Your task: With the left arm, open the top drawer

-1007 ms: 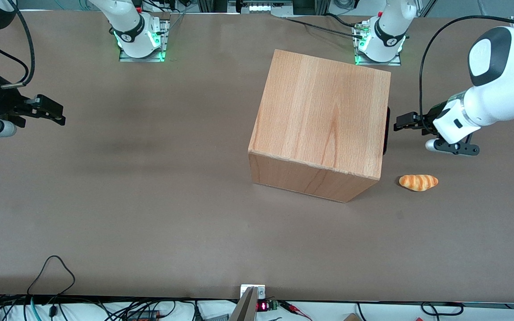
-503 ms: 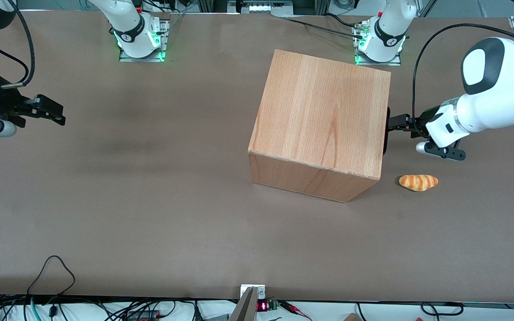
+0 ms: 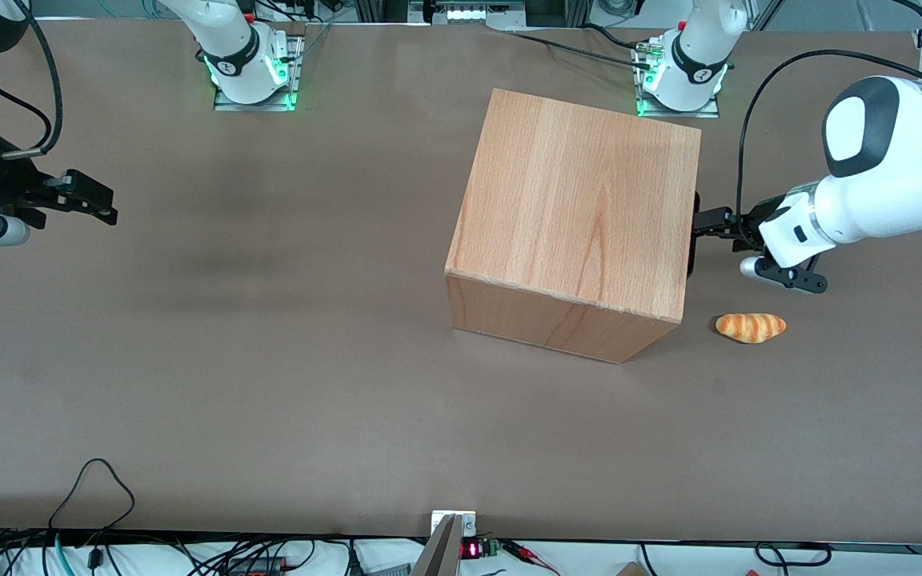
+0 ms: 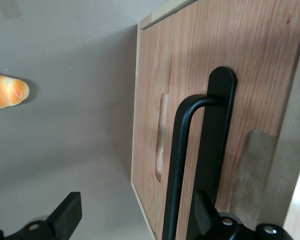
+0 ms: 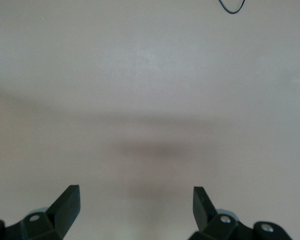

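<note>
Glossy white left arm point(image 3: 869, 188), black hand point(image 3: 707, 225)

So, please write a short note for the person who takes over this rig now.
Left arm's gripper: open, at the black bar handle of the top drawer, not closed on it.
The wooden box stands mid-table; the drawer appears shut.
A toy croissant lies nearer the front camera than the gripper.
Done: approach.
Left: grasp the handle, pull out.

The gripper point(image 3: 701, 226) sits at the top drawer's point(image 4: 190, 75) handle point(image 4: 182, 165) (bread roll point(image 3: 751, 327) nearer the camera).
</note>
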